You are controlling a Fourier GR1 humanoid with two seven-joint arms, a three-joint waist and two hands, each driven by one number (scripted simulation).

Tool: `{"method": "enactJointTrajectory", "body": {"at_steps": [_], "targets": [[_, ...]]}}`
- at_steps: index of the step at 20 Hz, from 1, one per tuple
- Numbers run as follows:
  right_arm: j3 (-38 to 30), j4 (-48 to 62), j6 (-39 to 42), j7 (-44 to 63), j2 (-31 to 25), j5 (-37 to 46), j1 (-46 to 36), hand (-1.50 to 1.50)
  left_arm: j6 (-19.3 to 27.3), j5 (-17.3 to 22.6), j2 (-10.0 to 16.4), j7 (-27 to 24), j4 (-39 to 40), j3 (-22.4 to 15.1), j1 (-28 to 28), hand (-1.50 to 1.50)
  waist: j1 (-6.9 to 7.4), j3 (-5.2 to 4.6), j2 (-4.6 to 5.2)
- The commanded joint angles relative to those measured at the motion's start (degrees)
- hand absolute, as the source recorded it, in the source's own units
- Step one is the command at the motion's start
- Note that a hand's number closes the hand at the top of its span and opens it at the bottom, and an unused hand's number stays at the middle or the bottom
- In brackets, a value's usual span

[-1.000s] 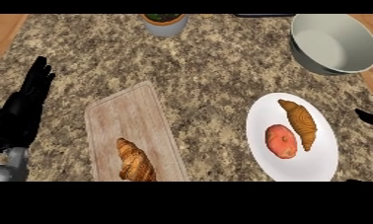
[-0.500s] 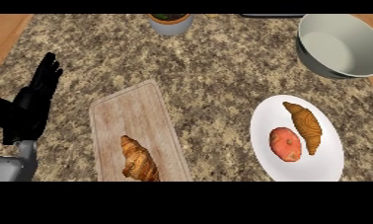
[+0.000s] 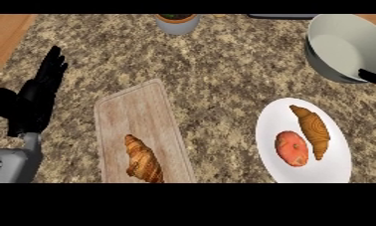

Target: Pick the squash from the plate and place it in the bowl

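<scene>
Resting open, left robot hand (image 3: 37, 101) sits far from the plate (image 3: 273, 120)

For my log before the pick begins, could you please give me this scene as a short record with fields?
squash: on the white plate, beside a croissant, untouched
bowl: upper right, apart from the plate
cutting board: holds a second croissant
left hand: open, resting at the left edge
right hand: only a dark tip shows by the bowl

light: even, fairly bright | shadows: soft, darker inside bowl (image 3: 336, 51)
</scene>
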Motion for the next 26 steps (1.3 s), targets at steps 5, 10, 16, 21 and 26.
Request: {"method": "enactJointTrajectory", "body": {"at_steps": [5, 10, 16, 21, 26], "targets": [[12.0, 8.3, 12.0, 8.6, -0.5, 3.4, -13.7, -1.50, -1.2, -1.0, -1.3, -0.3, 2.3, 0.6, -2.5, 0.00, 0.22, 0.03, 0.13], [15.5, 10.5, 16.2, 7.4, 3.3, 6.1, -13.6, -1.50, -0.2, -2.6, -1.8, 1.3, -4.0, 0.7, 2.0, 0.00, -0.45, 0.09, -0.22], [21.8, 15.9, 21.5, 12.4, 7.5, 11.7, -19.1, -1.50, -1.0, -3.5, -1.9, 1.5, -1.7, 2.3, 1.0, 0.00, -0.33, 0.07, -0.14], [22.0, 16.7, 17.5, 8.3, 11.5, 21.6, -19.6, -1.50, -2.5, -4.7, -5.0, -0.9, 2.3, 3.1, -0.7, 0.00, -1.01, 0.07, -0.14], [24.8, 12.4, 5.9, 4.5, 13.6, 31.4, -11.8, -1.50, -3.6, -4.2, -3.1, 1.0, 1.6, 6.0, -0.8, 0.00, -1.34, 0.10, -0.25]]}}
